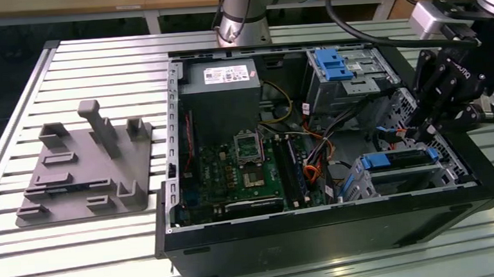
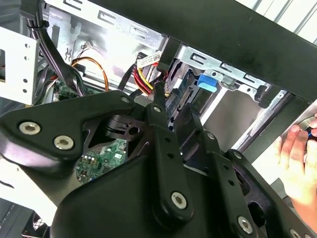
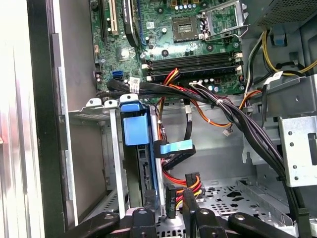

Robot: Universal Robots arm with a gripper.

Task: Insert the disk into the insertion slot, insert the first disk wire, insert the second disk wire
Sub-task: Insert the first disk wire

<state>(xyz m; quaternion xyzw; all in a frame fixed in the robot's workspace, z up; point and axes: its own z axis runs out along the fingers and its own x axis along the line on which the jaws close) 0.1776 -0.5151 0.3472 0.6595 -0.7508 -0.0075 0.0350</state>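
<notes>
The disk (image 1: 394,160), in its blue carrier (image 3: 134,126), sits inside the insertion slot (image 1: 365,183), a low silver cage in the case's corner at the exterior view's right. My gripper (image 1: 420,130) reaches down to the disk's open end. Its black fingers (image 3: 148,201) flank a black connector with red, yellow and black wires (image 3: 171,201), and the gripper (image 3: 170,196) looks shut on this disk wire at the disk's edge. A second wire with a blue tab (image 3: 173,148) lies against the disk just beyond it. In the second wrist view the gripper (image 2: 172,99) is at the disk's end (image 2: 190,94).
A taller grey cage with a blue latch (image 1: 337,65) stands behind the slot. A thick bundle of black cables (image 3: 237,119) crosses beside the gripper. The motherboard (image 1: 240,171) and power supply (image 1: 223,91) fill the case's other side. A grey fixture (image 1: 81,168) lies on the table. A person's hand (image 2: 297,153) rests outside the case.
</notes>
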